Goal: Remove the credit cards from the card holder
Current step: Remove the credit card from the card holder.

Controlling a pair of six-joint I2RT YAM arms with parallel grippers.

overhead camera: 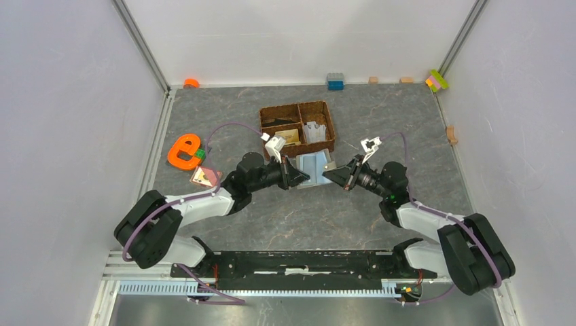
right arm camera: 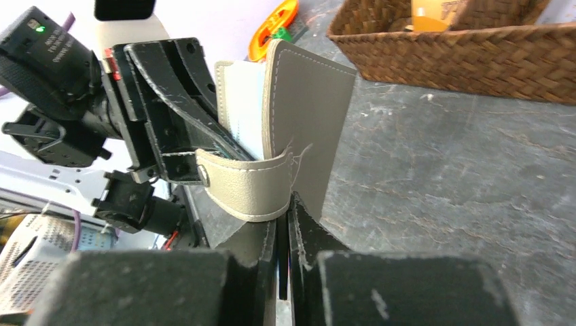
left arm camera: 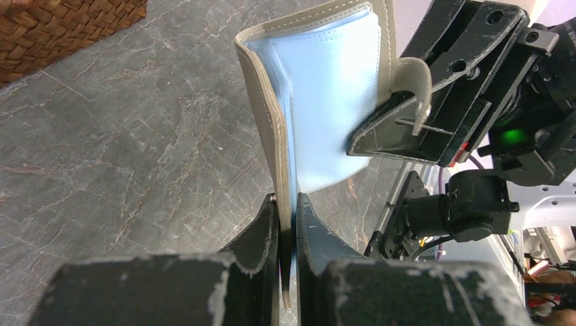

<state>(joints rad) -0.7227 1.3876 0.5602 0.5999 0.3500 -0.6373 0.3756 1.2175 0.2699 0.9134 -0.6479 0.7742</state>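
The card holder [overhead camera: 314, 165] is a grey-olive folding case, held open above the table between my two grippers. My left gripper [left arm camera: 289, 204] is shut on one cover edge of the card holder [left arm camera: 326, 88], whose light-blue inner sleeves face the camera. My right gripper [right arm camera: 284, 204] is shut on the opposite cover of the card holder [right arm camera: 309, 102], just beside its strap tab [right arm camera: 248, 187]. From above, the left gripper [overhead camera: 303, 178] and the right gripper [overhead camera: 329, 174] face each other across the case. The credit cards are hidden; only sleeves show inside.
A brown woven divided basket [overhead camera: 330, 125] stands just behind the case, with an orange-tan flat piece [overhead camera: 289, 135] in one compartment. An orange e-shaped toy [overhead camera: 183, 151] and a pink-tan flat piece [overhead camera: 205, 176] lie to the left. Small blocks [overhead camera: 335, 81] line the back wall.
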